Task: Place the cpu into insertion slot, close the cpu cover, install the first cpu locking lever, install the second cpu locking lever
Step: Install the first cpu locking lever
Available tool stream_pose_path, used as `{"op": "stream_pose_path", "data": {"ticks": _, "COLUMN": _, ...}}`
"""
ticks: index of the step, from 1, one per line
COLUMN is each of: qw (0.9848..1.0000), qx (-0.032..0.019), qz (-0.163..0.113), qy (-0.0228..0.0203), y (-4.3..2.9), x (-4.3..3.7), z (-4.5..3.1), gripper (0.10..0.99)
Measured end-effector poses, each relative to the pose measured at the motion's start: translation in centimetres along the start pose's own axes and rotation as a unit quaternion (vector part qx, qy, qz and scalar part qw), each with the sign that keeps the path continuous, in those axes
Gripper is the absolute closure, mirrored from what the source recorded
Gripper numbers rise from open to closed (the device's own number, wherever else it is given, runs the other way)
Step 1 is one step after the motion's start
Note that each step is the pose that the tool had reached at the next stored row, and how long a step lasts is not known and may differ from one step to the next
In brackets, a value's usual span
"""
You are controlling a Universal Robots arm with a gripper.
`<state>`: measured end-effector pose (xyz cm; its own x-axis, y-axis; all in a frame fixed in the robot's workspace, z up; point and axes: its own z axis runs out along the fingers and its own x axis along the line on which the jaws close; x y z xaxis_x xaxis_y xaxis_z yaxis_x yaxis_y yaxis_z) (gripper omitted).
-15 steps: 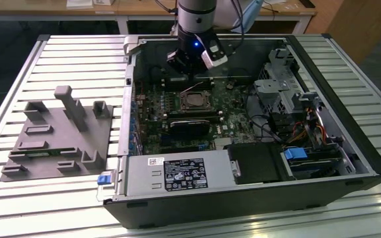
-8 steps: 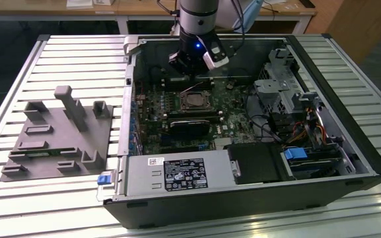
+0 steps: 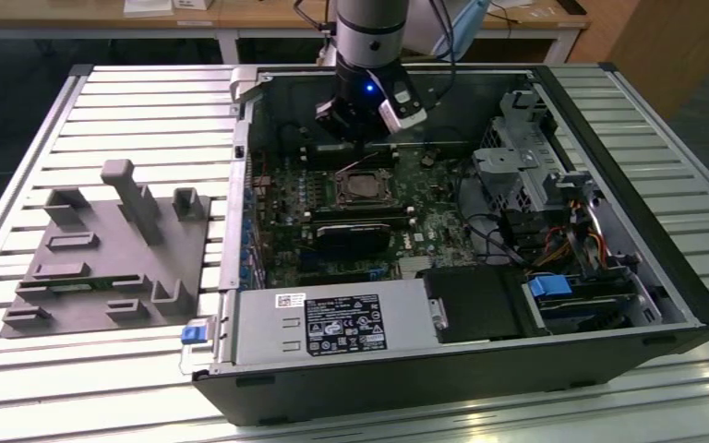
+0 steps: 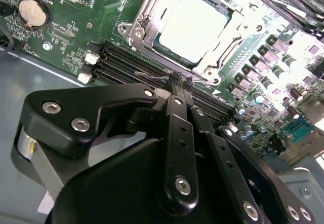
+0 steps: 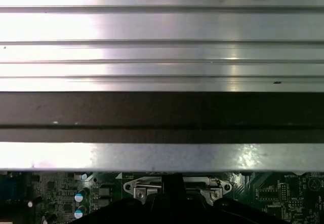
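- The cpu (image 4: 195, 24) sits flat in the insertion slot (image 4: 174, 56) on the motherboard (image 4: 66, 46), its dull metal top facing up in the second wrist view.
- The cpu cover (image 4: 143, 29) lies down over it. Its silvery frame laps the chip's edges, and the top shows through the cut-out.
- A thin wire locking lever (image 4: 152, 75) stands raised at a slant from the slot's edge nearest my end effector (image 4: 181, 81).
- The end effector's fingers are pressed together, with the tips right at that wire. I cannot tell whether the wire is caught between them.
- The memory slots (image 4: 121, 62) run just beside that same edge, under the fingers, so room there is tight.
- In the exterior view the arm comes down inside the open computer case (image 3: 391, 388). The drive cage (image 3: 521, 171) is well apart from it, on the exterior view's right.
- The case lies on the slatted table (image 3: 133, 101), and a grey fixture (image 3: 108, 249) stands beside it on the exterior view's left.
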<state>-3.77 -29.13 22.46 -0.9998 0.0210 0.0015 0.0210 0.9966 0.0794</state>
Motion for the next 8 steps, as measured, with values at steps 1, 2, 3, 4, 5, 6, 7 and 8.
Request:
{"op": "stream_pose_path", "data": {"ticks": 1, "qw": 1.0000, "qx": 0.0000, "qz": 0.000, "qy": -0.0007, "y": 0.00, "x": 0.00, "z": 0.03, "gripper": 0.969}}
{"op": "stream_pose_path", "data": {"ticks": 2, "qw": 1.0000, "qx": 0.0001, "qz": 0.000, "qy": -0.0014, "y": 0.01, "x": 0.00, "z": 0.06, "gripper": 0.969}}
{"op": "stream_pose_path", "data": {"ticks": 3, "qw": 1.0000, "qx": 0.0000, "qz": 0.000, "qy": -0.0020, "y": 0.02, "x": 0.00, "z": 0.08, "gripper": 0.969}}
{"op": "stream_pose_path", "data": {"ticks": 4, "qw": 1.0000, "qx": 0.0000, "qz": 0.000, "qy": -0.0022, "y": 0.06, "x": -0.01, "z": 0.10, "gripper": 0.969}}
{"op": "stream_pose_path", "data": {"ticks": 5, "qw": 1.0000, "qx": 0.0000, "qz": 0.000, "qy": -0.0022, "y": 0.09, "x": -0.03, "z": 0.11, "gripper": 0.969}}
{"op": "stream_pose_path", "data": {"ticks": 6, "qw": 1.0000, "qx": 0.0000, "qz": 0.000, "qy": -0.0022, "y": 0.12, "x": -0.06, "z": 0.12, "gripper": 0.969}}
{"op": "stream_pose_path", "data": {"ticks": 7, "qw": 1.0000, "qx": -0.0001, "qz": 0.000, "qy": -0.0023, "y": 0.15, "x": -0.10, "z": 0.15, "gripper": 0.969}}
{"op": "stream_pose_path", "data": {"ticks": 8, "qw": 1.0000, "qx": -0.0001, "qz": 0.000, "qy": -0.0022, "y": 0.17, "x": -0.15, "z": 0.16, "gripper": 0.969}}
